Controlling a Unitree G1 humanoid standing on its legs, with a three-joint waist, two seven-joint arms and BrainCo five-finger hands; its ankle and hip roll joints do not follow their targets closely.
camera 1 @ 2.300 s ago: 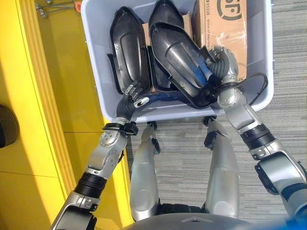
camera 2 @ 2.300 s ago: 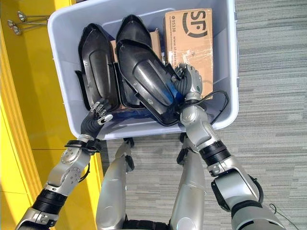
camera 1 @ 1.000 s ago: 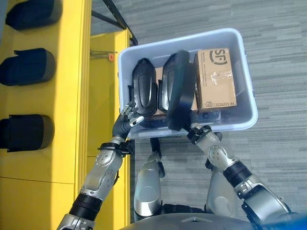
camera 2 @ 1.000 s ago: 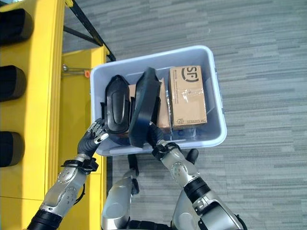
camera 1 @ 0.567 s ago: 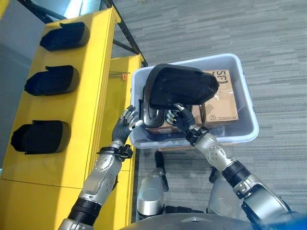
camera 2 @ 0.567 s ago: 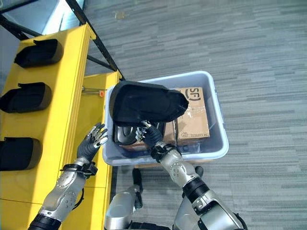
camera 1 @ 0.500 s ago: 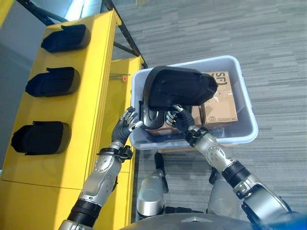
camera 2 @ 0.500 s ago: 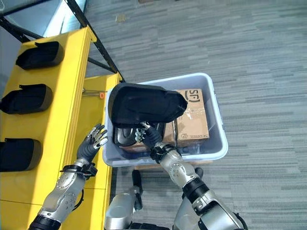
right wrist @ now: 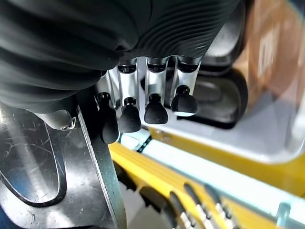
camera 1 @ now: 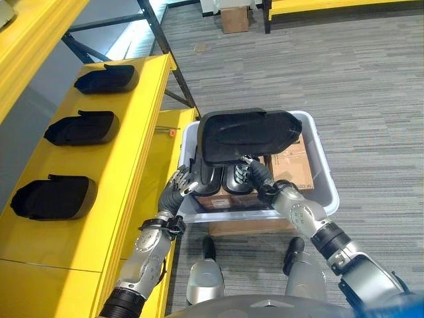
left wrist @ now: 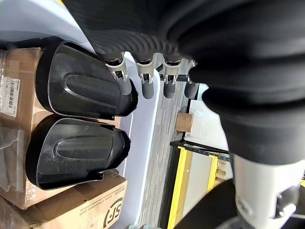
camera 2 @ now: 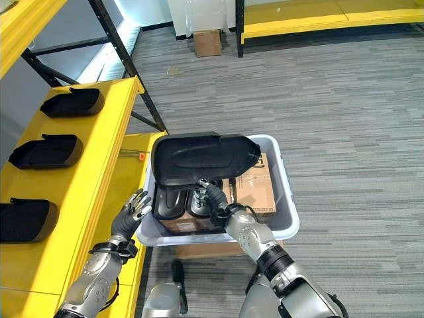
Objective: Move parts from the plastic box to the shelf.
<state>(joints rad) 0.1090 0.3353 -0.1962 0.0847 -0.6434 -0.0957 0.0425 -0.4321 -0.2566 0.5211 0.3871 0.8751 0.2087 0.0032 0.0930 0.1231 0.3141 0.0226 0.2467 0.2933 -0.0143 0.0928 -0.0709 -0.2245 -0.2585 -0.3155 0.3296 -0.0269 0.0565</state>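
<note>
- Since the earlier frame, the black part [camera 1: 245,134] is seen raised clear above the plastic box [camera 1: 326,195] in the left eye view, long axis level; the shelf [camera 1: 116,165] lies to its left.
- Right eye view: the part is gripped from beneath by the right hand [camera 2: 213,197]; the left hand [camera 2: 132,211] is held open beside the box.
- Right wrist view: fingers [right wrist: 155,107] are curled over the part's edge.

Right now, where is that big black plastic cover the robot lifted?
The big black plastic cover hangs above the pale plastic box, held by the right hand, right of the yellow shelf.
</note>
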